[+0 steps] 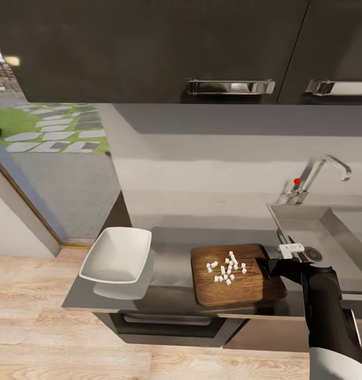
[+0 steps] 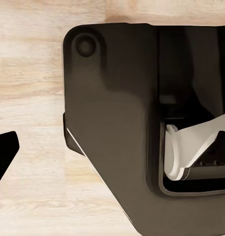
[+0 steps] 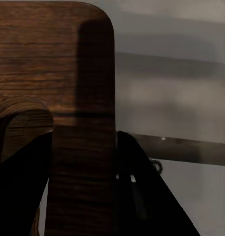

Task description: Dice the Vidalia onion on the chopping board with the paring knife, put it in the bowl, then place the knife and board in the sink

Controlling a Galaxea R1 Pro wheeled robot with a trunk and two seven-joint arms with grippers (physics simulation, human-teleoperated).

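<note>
I have the right gripper [image 1: 269, 265] clamped on the right edge of the chopping board [image 1: 235, 275], diced onion [image 1: 227, 267] lying loose on top. Tilting it too early risks spilling bits before the bowl [image 1: 117, 254] at left.

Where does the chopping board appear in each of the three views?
Head view: chopping board lies at lower centre on the countertop, diced onion on it, right gripper at its sink-side edge.
Left wrist view: not in it.
Right wrist view: board's edge runs between the fingers.
Shared landmark: the wood grain.
</note>
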